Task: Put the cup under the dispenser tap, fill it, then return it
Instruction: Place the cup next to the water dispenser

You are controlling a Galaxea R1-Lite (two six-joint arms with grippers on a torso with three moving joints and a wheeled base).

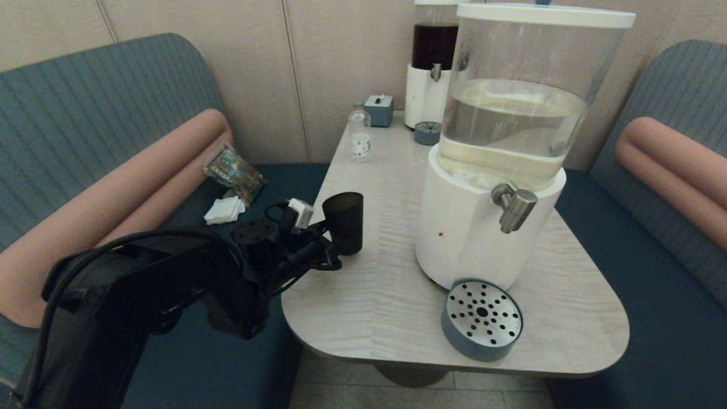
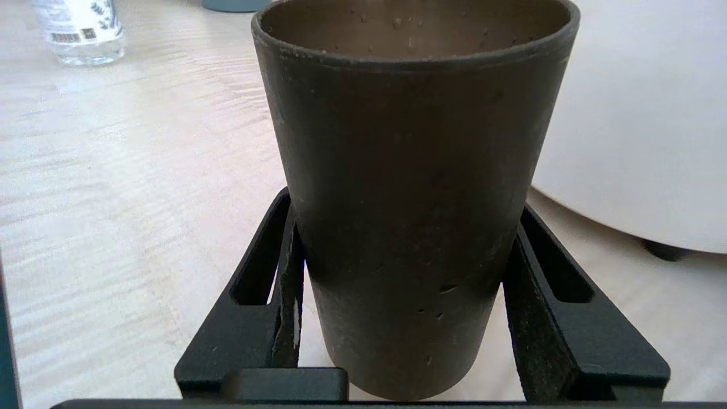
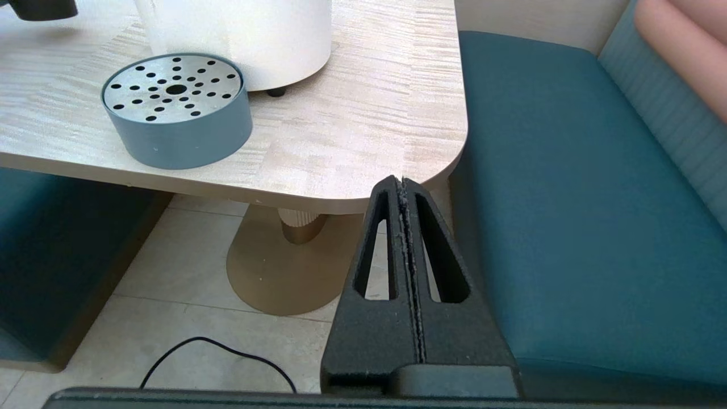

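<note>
Left tool clamped low on the cup, upright near the desk left edge. Best set down here and released. Right tool closed, off-desk.

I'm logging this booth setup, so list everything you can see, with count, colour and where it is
cup: one, matte black, upright near the table's left edge, between the left gripper's fingers
large dispenser: one, white base with clear tank of pale liquid, on the table's right half
dispenser tap: one, brushed steel, on the large dispenser's base
drip tray: one, blue-grey with perforated metal top, below the tap
small dispenser: one, white base, dark liquid, table's far end
small drip tray: one, blue-grey, before it
clear bottle: one, far left of the table
small box: one, blue-grey, far end
table: one, pale wood
napkins: white, left seat
left gripper: around the cup
right gripper: shut, beyond the table's near right corner
</note>
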